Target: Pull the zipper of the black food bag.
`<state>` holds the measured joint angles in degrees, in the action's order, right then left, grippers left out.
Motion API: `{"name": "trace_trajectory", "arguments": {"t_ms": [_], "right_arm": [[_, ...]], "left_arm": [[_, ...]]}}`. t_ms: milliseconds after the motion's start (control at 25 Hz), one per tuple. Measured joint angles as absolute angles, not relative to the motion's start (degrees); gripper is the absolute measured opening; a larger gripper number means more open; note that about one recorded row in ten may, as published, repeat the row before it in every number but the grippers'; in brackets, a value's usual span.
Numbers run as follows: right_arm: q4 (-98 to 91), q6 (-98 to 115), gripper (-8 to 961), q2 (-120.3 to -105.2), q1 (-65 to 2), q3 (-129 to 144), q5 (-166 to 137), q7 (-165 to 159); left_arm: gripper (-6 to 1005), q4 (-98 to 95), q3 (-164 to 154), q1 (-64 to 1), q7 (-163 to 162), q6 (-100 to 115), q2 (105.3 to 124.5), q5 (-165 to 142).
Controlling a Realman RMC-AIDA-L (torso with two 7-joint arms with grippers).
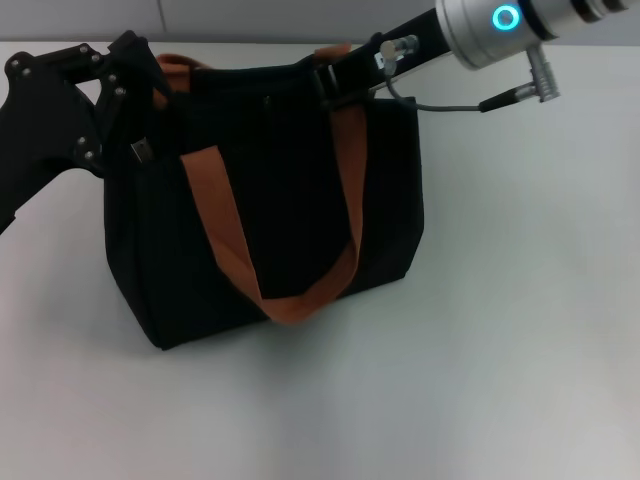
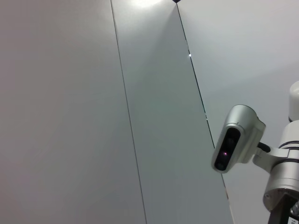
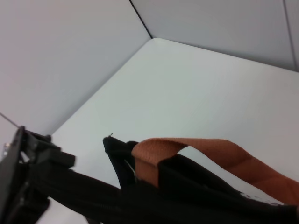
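Presently, in the head view, the black food bag (image 1: 270,200) is seen standing upright on the white bench (image 1: 500,350), centre-left of the frame, with its orange-brown straps (image 1: 225,235) hanging down the front face. The left claw (image 1: 135,95) is pressed against the bag's upper left corner, where a small silver tab, judged to be the zipper (image 1: 141,151), is visible just below it. Whether that claw is clenched on anything cannot be told. The right claw (image 1: 345,75) is set at the bag's upper right edge, beside the top of a strap; its state cannot be told either.

In the left wrist view, only wall panels and a silver camera housing (image 2: 236,137) at the lower right are shown; nothing of the bag is recorded.

In the right wrist view, the bag's top edge and one strap loop (image 3: 196,151) are seen low in the frame, with the right claw's black linkage (image 3: 23,177) at the lower left.

Progress is judged early: the track's extent of closure cannot be read, and the pull appears outstanding. The strap crossing the top edge is noted as a possible obstruction.
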<state>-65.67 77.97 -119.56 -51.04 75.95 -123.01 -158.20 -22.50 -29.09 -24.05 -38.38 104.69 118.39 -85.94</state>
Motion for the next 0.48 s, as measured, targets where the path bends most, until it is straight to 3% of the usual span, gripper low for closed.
{"name": "trace_trajectory", "arguments": {"t_ms": [400, 480], "right_arm": [[-64.0, 73.1, 393, -119.54, -52.2, 81.2, -121.5, -157.7], [-64.5, 72.8, 339, -119.54, -52.3, 82.0, -121.6, -157.6]], "left_arm": [[22, -22.4, -29.2, -23.6, -38.4, 105.2, 118.47, -86.1], [22, -22.4, -29.2, -23.2, -38.4, 105.6, 118.48, -86.1]]}}
